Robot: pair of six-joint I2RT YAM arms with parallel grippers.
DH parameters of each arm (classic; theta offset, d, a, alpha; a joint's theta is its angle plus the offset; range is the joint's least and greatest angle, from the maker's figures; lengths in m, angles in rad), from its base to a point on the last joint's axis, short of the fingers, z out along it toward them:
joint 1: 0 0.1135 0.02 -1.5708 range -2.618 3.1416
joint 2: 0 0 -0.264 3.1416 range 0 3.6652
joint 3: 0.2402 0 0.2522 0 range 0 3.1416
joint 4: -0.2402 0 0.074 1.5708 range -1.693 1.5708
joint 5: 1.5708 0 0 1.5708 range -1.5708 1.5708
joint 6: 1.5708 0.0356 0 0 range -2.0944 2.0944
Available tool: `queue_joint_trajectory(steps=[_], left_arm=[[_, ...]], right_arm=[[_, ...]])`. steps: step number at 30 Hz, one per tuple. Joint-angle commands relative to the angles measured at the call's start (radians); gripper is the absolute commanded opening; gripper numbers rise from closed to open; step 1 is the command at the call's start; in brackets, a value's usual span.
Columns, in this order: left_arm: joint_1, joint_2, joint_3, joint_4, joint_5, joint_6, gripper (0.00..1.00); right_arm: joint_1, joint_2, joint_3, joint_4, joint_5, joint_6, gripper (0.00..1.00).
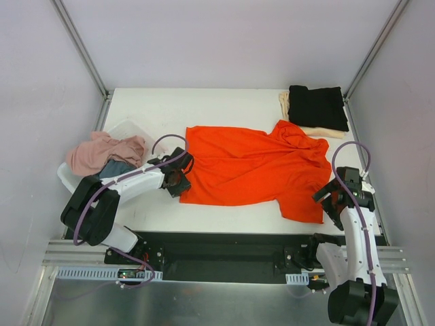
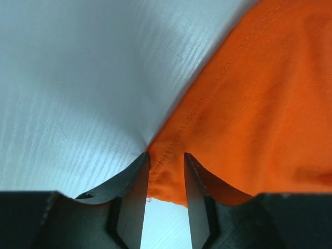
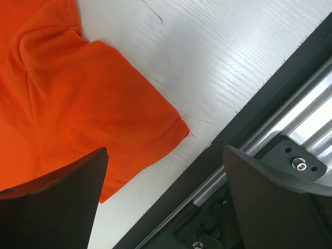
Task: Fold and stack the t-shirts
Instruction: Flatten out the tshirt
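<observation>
The left jaws stand narrow, one finger on either side of the stitched hem corner of the orange-red t-shirt [image 2: 249,104]. A slit of gap shows beside the cloth, so I cannot tell whether they pinch it or only straddle it. The right jaws are spread wide with nothing between them, hanging over the opposite near corner of the same shirt, apparently a sleeve end, just in from the near edge of the table [image 3: 218,67]

That shirt lies spread across the middle of the table, mostly flat, rumpled towards its right end, and not folded. At the far right corner a black t-shirt [image 1: 316,107] sits as a neat rectangle on a cream-beige t-shirt [image 1: 319,132], whose edges peek out beneath. These two look finished and stacked. On the left, a dusty pink t-shirt [image 1: 102,153] and a grey-blue t-shirt [image 1: 117,168] are heaped, crumpled, in a white tub [image 1: 129,128]. I judge the job under half done: the orange one needs folding, then the two in the tub

The cloth is matte and soft, draping in shallow creases, with a fine line of stitching along the hem. The table is smooth white with faint streaked grain and a few hairline scratches, and the tub is thin, translucent and round-cornered
</observation>
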Motion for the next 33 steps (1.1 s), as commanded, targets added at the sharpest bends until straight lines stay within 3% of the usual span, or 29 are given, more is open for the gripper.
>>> queue_joint_trajectory(steps=[1,14,22,33], left_arm=[[0.002,0.043,-0.046,-0.048,0.136,-0.003,0.32],[-0.009,-0.13,-0.117,-0.115,0.145,-0.006,0.38],[-0.047,-0.181,-0.042,-0.212,0.03,-0.02,0.41],[-0.127,-0.154,-0.039,-0.197,-0.129,-0.158,0.42]], right_arm=[[-0.009,0.022,-0.002,-0.025,0.033,0.05,0.97],[-0.011,0.056,0.012,0.003,-0.016,0.018,0.96],[-0.011,0.067,0.004,0.04,-0.037,-0.015,0.97],[-0.011,0.121,-0.001,0.073,-0.048,-0.042,0.97]])
